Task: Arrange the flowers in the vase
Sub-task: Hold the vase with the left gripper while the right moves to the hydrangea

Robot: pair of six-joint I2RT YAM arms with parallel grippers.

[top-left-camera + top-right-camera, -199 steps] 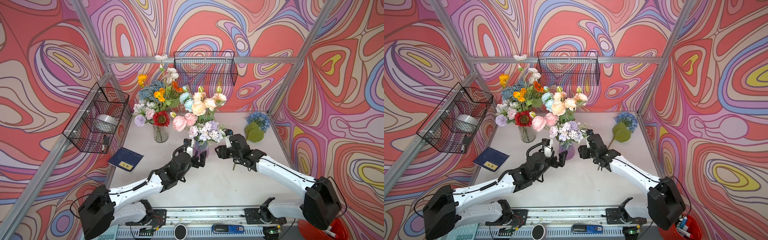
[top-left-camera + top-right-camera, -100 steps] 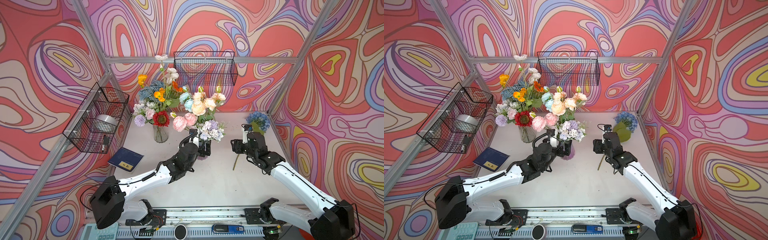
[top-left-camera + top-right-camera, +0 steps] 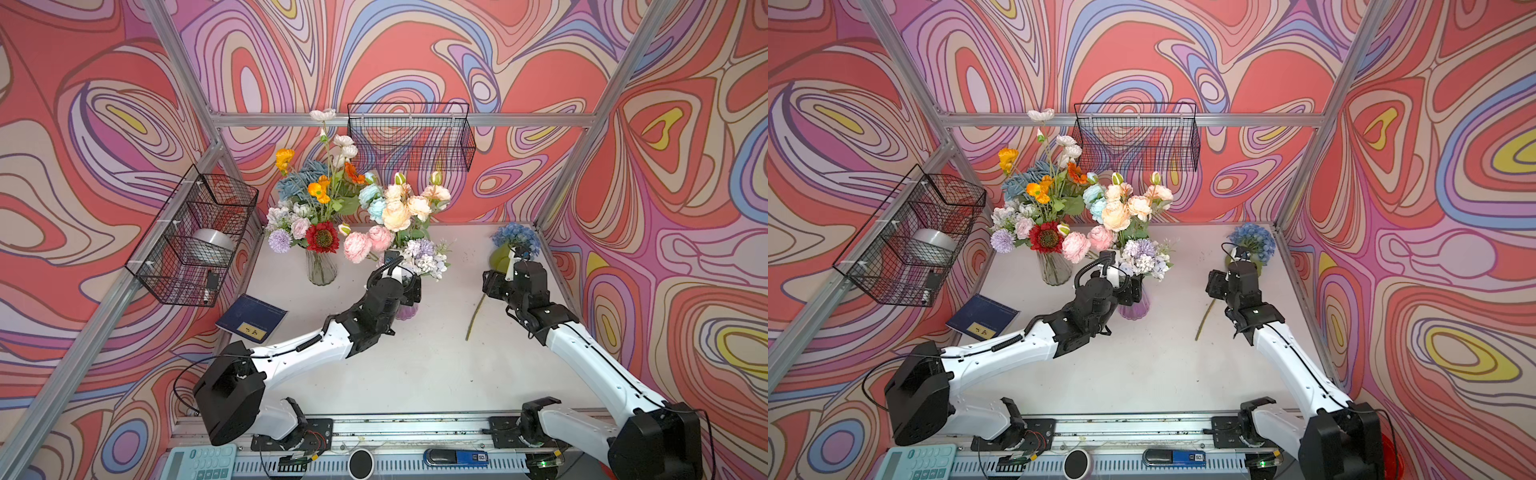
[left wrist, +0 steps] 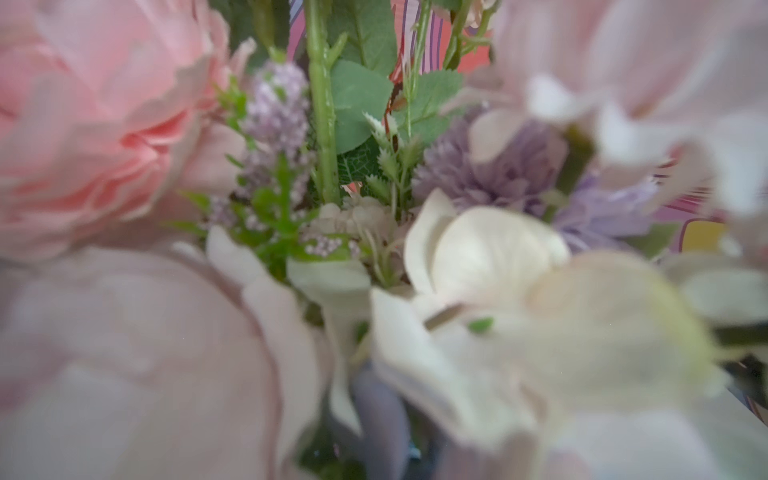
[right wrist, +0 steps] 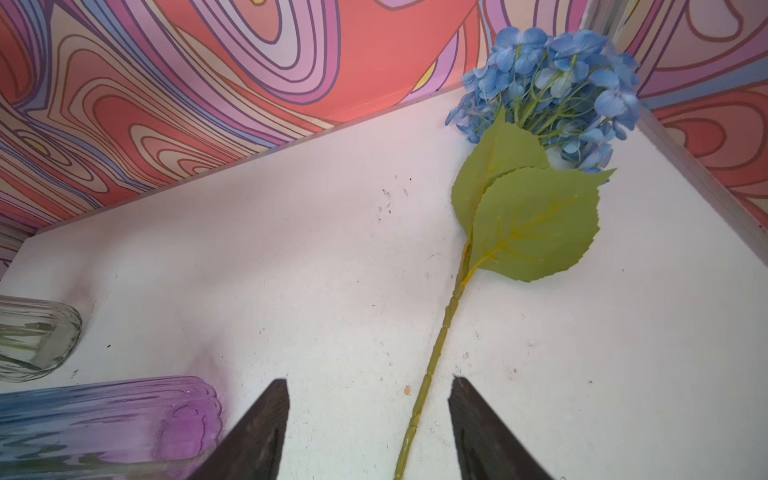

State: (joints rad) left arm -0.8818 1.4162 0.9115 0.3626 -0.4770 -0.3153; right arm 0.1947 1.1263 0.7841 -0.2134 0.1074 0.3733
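Swirl-patterned red and lilac walls point(image 3: 415, 54), hung with wire baskets point(image 3: 409, 137), enclose a white tabletop point(image 3: 436, 365).

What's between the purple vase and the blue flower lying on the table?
Nothing: only bare white table lies between the ribbed purple glass vase and the green-stemmed blue hydrangea, in both top views.

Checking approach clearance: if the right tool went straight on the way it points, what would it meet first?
Likely the blue hydrangea stem, lying on the white table between the open jaws of the right tool; depth is unclear.
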